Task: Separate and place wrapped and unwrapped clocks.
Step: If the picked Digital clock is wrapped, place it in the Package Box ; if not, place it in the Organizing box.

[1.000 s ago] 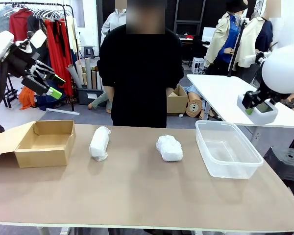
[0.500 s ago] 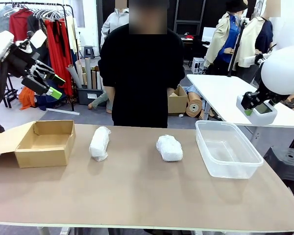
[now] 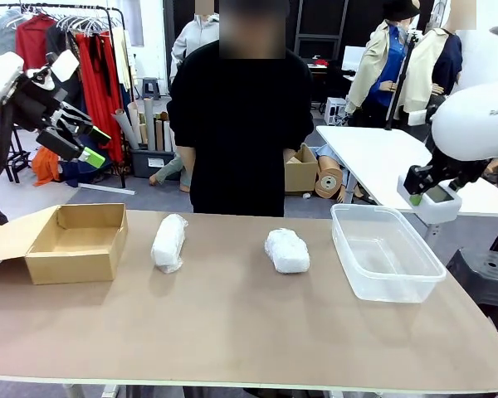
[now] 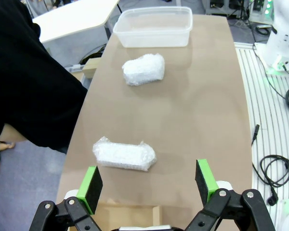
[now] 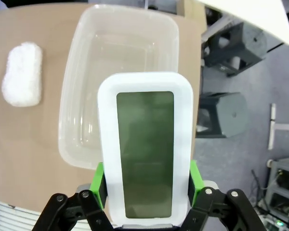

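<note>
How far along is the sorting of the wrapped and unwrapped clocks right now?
Done: nothing placed; the cardboard box and clear tub are both empty. In hand: the right gripper is shut on the bare clock, raised near the tub. Left: two wrapped bundles lie on the table between box and tub, and the left gripper hangs open, high over the box end.

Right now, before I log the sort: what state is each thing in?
Box: open, empty.
Tub: no lid, empty.
Left bundle: wrapped, lying on the table.
Right bundle: wrapped, lying on the table.
Clock: bare, held in the air.
Left gripper: open, empty.
Right gripper: shut on the clock.
</note>
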Controlling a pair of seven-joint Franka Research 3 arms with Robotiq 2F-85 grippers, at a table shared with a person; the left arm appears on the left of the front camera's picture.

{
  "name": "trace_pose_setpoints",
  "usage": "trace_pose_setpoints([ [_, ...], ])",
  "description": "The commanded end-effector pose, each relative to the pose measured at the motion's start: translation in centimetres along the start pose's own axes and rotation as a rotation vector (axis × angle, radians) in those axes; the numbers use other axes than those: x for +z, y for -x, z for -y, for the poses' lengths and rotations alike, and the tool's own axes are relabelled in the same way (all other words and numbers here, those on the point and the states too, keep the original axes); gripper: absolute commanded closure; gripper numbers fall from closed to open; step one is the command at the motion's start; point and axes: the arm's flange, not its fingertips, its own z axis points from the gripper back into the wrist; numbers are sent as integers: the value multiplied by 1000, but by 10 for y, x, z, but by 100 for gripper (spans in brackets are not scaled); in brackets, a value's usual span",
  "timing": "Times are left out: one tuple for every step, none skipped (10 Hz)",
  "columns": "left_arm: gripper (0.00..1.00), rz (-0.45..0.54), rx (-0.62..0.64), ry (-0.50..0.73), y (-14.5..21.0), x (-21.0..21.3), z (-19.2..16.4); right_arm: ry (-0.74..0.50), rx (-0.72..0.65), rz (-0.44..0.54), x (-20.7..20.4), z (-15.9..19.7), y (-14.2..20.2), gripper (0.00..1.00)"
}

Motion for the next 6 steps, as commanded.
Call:
trace_pose_setpoints([
  [0, 8, -1, 5, 0, 1, 0, -33, -28, -44, -28, 10, -38, 100],
  [0, 8, -1, 5, 0, 1, 0, -26, -47, -53, -48, 12, -47, 100],
  [0, 8, -1, 5, 0, 1, 0, -27, -41, -68, -63, 13, -56, 100],
  [0, 8, -1, 5, 0, 1, 0, -30, -44, -83, -79, 8, -55, 100],
  [0, 8, -1, 5, 0, 1, 0, -30, -46, -95, -94, 6, -57, 100],
  [0, 8, -1, 5, 0, 1, 0, -32, -67, -90, -112, 5, -60, 100],
])
